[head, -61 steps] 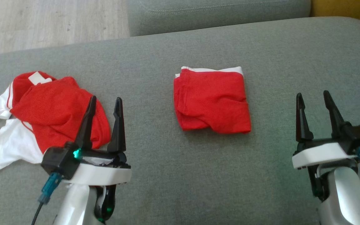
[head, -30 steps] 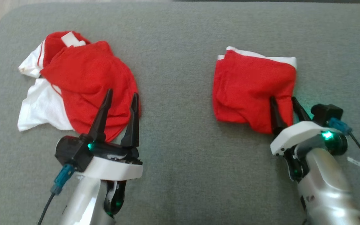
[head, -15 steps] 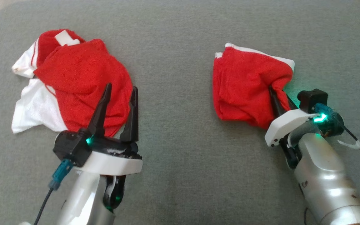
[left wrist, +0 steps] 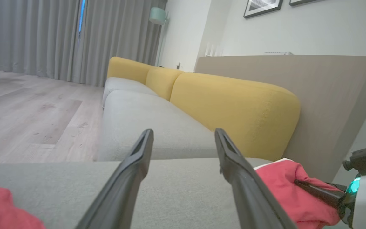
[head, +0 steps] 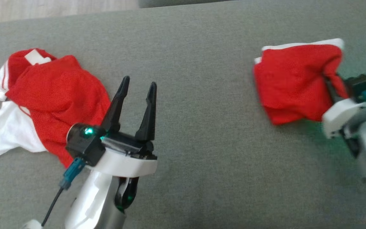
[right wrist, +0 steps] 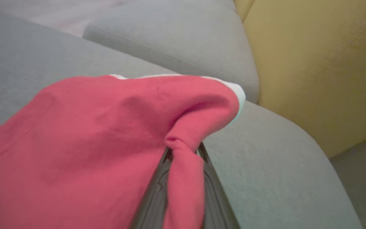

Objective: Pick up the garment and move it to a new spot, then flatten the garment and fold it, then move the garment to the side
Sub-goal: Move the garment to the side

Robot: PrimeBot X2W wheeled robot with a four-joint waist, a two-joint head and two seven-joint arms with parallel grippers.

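The folded red garment (head: 291, 86) with a white edge lies on the grey cushion (head: 202, 63) at the far right. Its right side is bunched up where my right gripper (head: 330, 86) is shut on it. In the right wrist view a fold of the garment (right wrist: 91, 136) is pinched between my right gripper's (right wrist: 183, 148) two fingers. My left gripper (head: 139, 82) stands open above the cushion, holding nothing. The left wrist view looks past my left gripper (left wrist: 183, 132) and catches the garment (left wrist: 281, 178) at the lower right.
A second garment (head: 52, 101), red and white and crumpled, lies at the cushion's left, just left of my left gripper. Yellow backrests (left wrist: 233, 108) and another grey seat (left wrist: 138, 117) stand beyond. Wooden floor (head: 43, 8) shows at the far left.
My right gripper has shut on the folded garment's right side and drawn it to the right, away from the crumpled garment. The head camera has shifted too. My left gripper stays open.
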